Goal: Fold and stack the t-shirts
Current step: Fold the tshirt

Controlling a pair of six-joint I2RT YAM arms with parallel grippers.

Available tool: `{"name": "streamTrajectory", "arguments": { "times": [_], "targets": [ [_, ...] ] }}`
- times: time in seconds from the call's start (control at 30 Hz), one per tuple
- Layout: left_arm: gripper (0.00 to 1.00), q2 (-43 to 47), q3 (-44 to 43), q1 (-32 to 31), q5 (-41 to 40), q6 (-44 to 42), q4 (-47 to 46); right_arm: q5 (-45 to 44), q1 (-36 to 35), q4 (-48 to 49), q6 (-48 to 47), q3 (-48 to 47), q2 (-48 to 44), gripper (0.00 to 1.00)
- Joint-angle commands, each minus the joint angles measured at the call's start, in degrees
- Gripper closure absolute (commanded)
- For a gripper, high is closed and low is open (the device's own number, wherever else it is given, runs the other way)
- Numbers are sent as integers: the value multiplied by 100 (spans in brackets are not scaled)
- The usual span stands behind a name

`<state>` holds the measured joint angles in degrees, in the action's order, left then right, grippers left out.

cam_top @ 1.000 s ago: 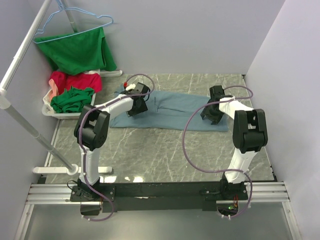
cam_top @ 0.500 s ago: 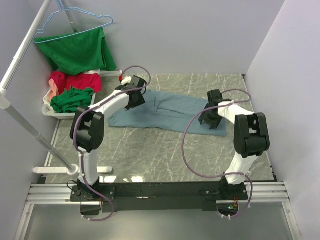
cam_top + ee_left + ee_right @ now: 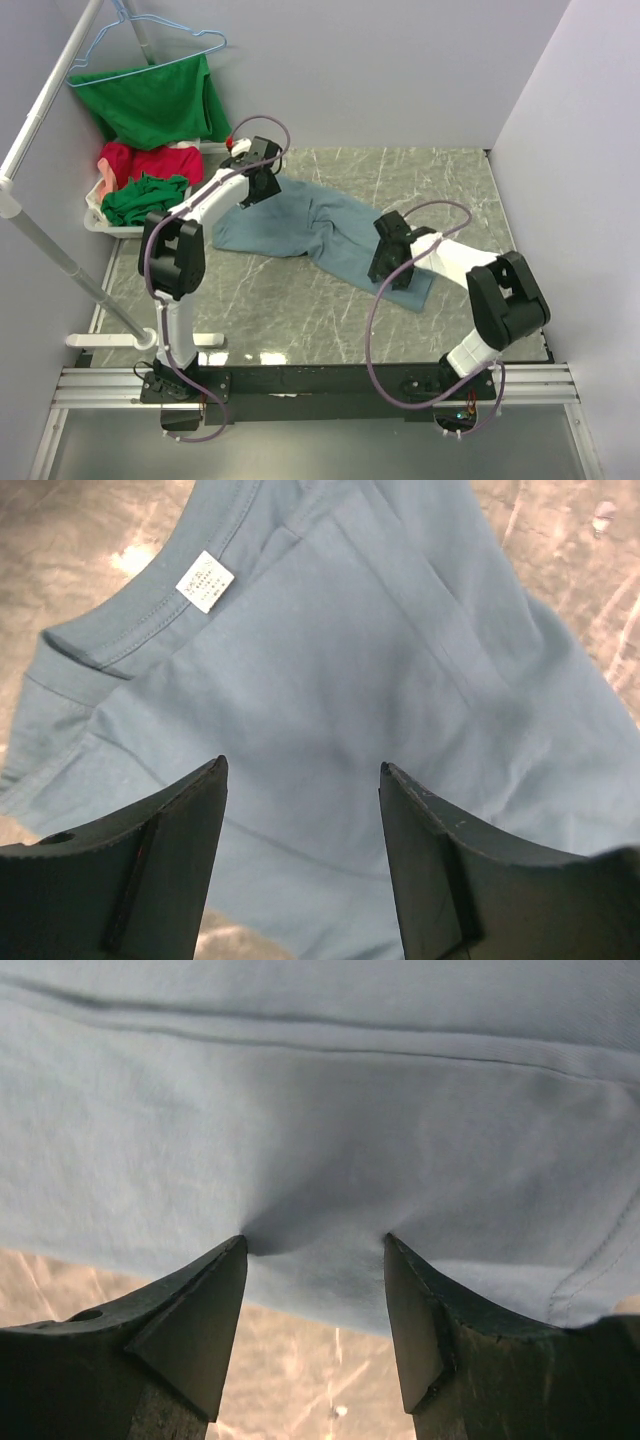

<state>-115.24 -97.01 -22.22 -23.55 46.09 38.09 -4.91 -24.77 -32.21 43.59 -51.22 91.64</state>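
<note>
- A grey marble-patterned tabletop (image 3: 330,330) sits inside plain pale walls, with a white rail (image 3: 40,130) slanting across the 9 o'clock side.
- The dusty grey-blue cotton t-shirt (image 3: 320,225) lies rumpled across the middle of the tabletop. Its collar end points toward 11 o'clock and its hem end trails toward 4 o'clock, so it is neither folded nor stacked.
- The left arm (image 3: 215,195) reaches to the collar end. Its jaws stand well apart above the cloth just below the white neck label (image 3: 205,581) and clamp nothing. It is moving above that end, though I cannot tell whether the tips touch the cloth.
- The right arm (image 3: 450,262) is bent low over the hem end. Its jaws are also wide apart, with the tips set against the fabric, which puckers at one tip. I judge the cloth to be pressed or dragged rather than pinched, probably to pull the shirt straight.
- A white plastic basket (image 3: 95,218) at 10 o'clock holds a crumpled red t-shirt (image 3: 140,160) and a crumpled dark green t-shirt (image 3: 145,197), both waiting.
- A bright green t-shirt (image 3: 160,100) hangs on a pale blue wire hanger (image 3: 150,45) at 11 o'clock.
</note>
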Motion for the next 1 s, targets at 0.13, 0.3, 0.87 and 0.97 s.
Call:
{"name": "streamTrajectory", "arguments": {
  "times": [0.13, 0.3, 0.87, 0.97],
  "targets": [
    [32, -1122, -643, 51, 509, -82, 260, 403, -738, -664, 826, 841, -471, 36],
    [32, -1755, -1126, 68, 659, -12, 217, 438, -976, -752, 923, 1053, -725, 36],
    [30, -3197, -2718, 306, 1880, -56, -1039, 807, -2303, -567, 1318, 1177, -376, 37],
    [28, -3268, -2779, 306, 2152, -91, -1470, 816, -2505, -585, 1318, 860, -112, 37]
  ]
}}
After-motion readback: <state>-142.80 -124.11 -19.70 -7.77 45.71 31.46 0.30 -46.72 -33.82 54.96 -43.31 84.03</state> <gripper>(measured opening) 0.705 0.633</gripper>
